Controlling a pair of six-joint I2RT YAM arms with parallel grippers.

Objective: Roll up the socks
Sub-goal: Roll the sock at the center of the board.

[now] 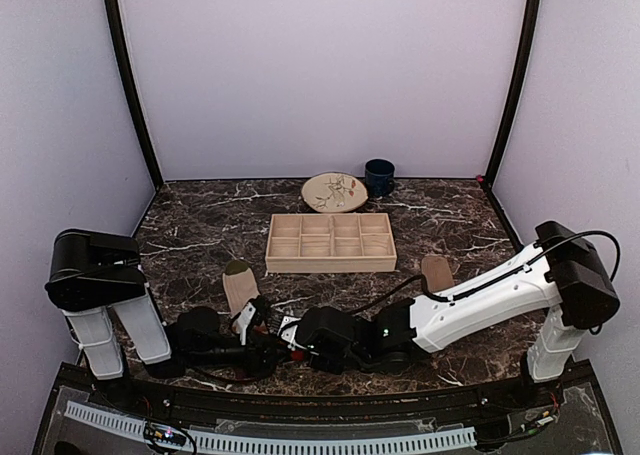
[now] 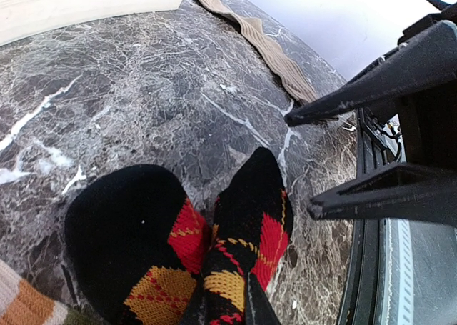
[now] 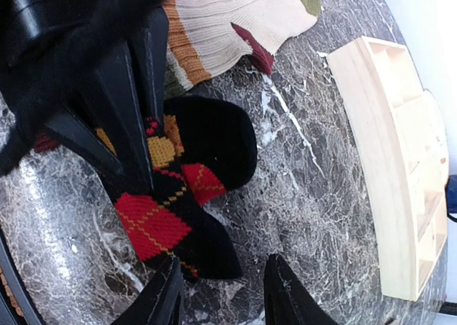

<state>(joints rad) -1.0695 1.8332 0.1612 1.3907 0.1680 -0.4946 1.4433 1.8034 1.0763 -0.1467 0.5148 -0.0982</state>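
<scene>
The black sock with red-orange argyle diamonds (image 2: 246, 218) lies folded on the marble near the table's front edge. My left gripper (image 2: 228, 307) is shut on its near end; it also shows in the right wrist view (image 3: 128, 118). My right gripper (image 3: 223, 268) is open, its fingertips (image 3: 170, 286) just short of the argyle sock's black toe (image 3: 207, 250). The beige striped sock (image 3: 228, 25) lies flat just behind the argyle one. The plain tan ribbed sock (image 2: 268, 50) lies apart, to the right (image 1: 437, 272).
A wooden compartment tray (image 1: 330, 242) stands mid-table, behind the socks. A patterned plate (image 1: 334, 191) and a dark blue mug (image 1: 379, 177) stand at the back wall. Both arms (image 1: 470, 300) reach low along the front edge.
</scene>
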